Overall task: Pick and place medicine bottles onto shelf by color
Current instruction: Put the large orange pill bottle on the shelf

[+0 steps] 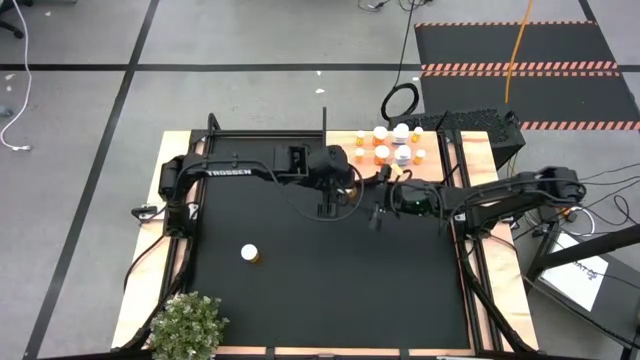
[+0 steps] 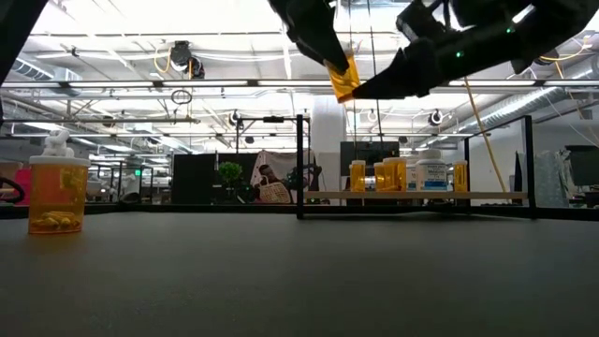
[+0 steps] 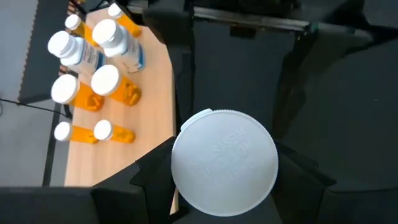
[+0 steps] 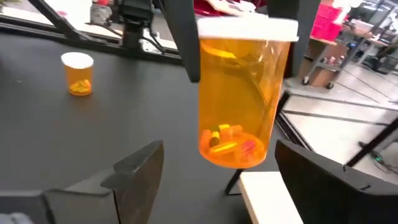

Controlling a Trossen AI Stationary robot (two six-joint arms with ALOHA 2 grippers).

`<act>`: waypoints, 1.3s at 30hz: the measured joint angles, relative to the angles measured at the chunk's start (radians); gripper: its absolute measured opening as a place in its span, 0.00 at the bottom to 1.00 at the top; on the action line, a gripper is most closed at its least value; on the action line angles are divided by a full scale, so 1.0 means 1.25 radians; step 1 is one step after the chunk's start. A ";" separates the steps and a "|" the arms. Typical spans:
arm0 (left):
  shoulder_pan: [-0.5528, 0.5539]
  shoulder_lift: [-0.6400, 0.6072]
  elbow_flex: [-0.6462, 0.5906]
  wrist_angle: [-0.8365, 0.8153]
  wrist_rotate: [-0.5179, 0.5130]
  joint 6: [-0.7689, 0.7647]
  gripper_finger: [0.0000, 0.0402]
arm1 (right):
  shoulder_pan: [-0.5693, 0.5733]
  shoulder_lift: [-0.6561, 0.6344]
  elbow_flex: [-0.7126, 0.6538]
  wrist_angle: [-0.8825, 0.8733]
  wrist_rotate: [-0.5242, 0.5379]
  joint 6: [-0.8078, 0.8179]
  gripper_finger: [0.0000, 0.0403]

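Observation:
My left gripper (image 3: pixel 224 183) is shut on an orange medicine bottle (image 4: pixel 241 93) with a white cap (image 3: pixel 224 162), high above the far part of the black mat (image 1: pixel 330 290). My right gripper (image 4: pixel 217 173) is open, with a finger on either side of the bottle's lower end and clear of it. In the low view it (image 2: pixel 404 73) stands just right of the bottle (image 2: pixel 343 78). The shelf (image 3: pixel 149 93) at the far edge carries several bottles (image 1: pixel 392 145) standing on their bases. One orange bottle (image 1: pixel 250 254) stands alone on the mat's near left. My left gripper pinches the bottle between its two fingers on the body's upper part just under the cap (image 4: pixel 208 56). The fingers (image 4: pixel 181 37) come from above, slanting down. The bottle hangs below them, lifted clear of the mat, tilted in the low view.
A potted plant (image 1: pixel 187 325) stands at the table's near left corner. A black frame post (image 2: pixel 300 164) rises at the far edge beside the shelf. The mat between the lone bottle and the shelf lies bare.

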 joint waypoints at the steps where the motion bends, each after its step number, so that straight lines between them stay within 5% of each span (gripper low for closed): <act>1: 0.002 0.000 0.000 0.002 0.000 0.003 0.54 | -0.005 0.007 0.000 0.004 0.000 -0.002 0.74; 26: -0.011 -0.001 0.000 0.033 0.029 -0.049 0.58 | -0.022 0.064 0.000 0.127 -0.010 -0.050 0.42; 34: -0.041 -0.006 -0.001 0.014 -0.141 -0.087 0.78 | -0.054 0.031 0.000 0.074 -0.060 -0.031 0.47; 39: -0.030 -0.035 0.000 -0.024 -0.154 -0.118 0.80 | -0.074 -0.004 0.001 0.013 -0.062 -0.027 0.44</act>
